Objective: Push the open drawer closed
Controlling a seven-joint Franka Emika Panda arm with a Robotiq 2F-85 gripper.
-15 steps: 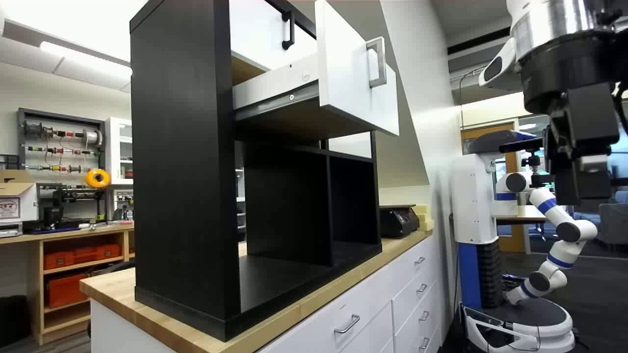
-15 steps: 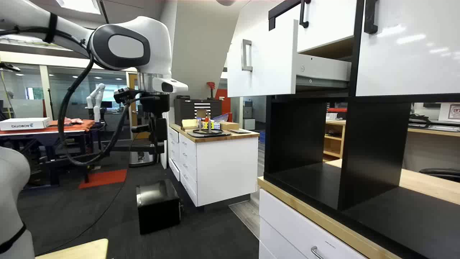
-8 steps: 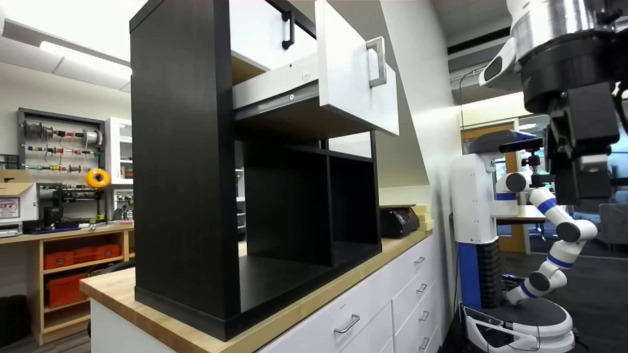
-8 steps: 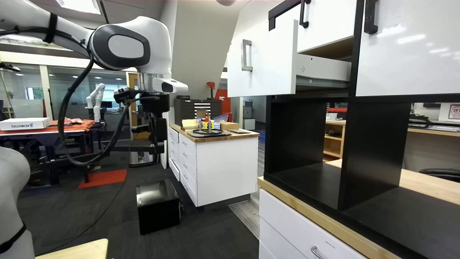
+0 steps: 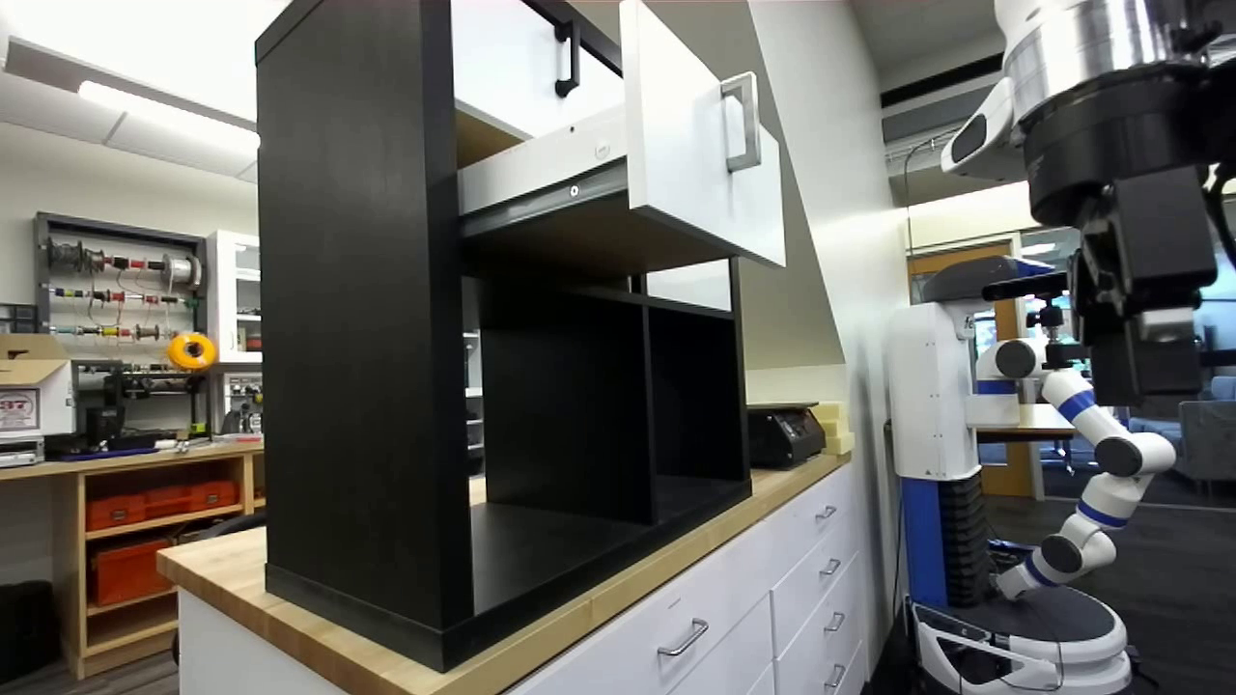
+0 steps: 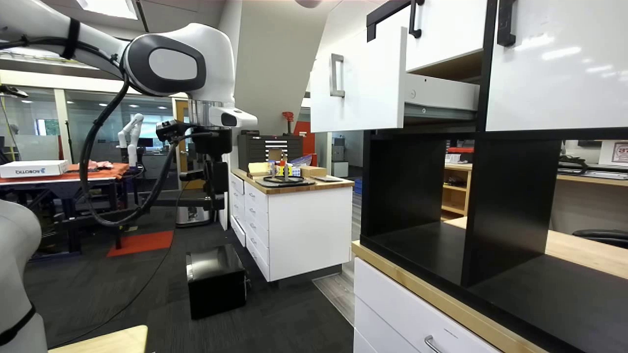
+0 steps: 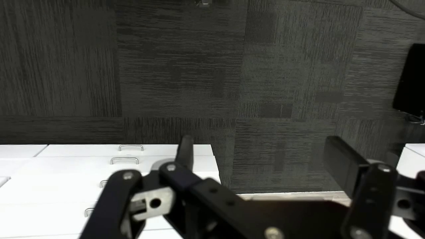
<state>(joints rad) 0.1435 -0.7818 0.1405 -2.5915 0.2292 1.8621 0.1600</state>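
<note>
drawer [image 6: 365, 86] juts level from shelf unit [image 5: 357, 319], handle [image 6: 334, 75] upright.

White on the drawer [image 6: 370, 95], silvery on its handle [image 6: 333, 76], black on the shelf unit [image 5: 357, 319]. Tan along the counter [image 5: 230, 560], streaked dark grey over the carpet [image 7: 179, 66].

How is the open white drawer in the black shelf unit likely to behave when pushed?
The drawer will probably glide in fairly straight, as a metal-looking runner shows along its side. Its flat, thick front panel seems stiff, so it should barely flex. The panel also looks smooth, so an angled push might slip.
</note>
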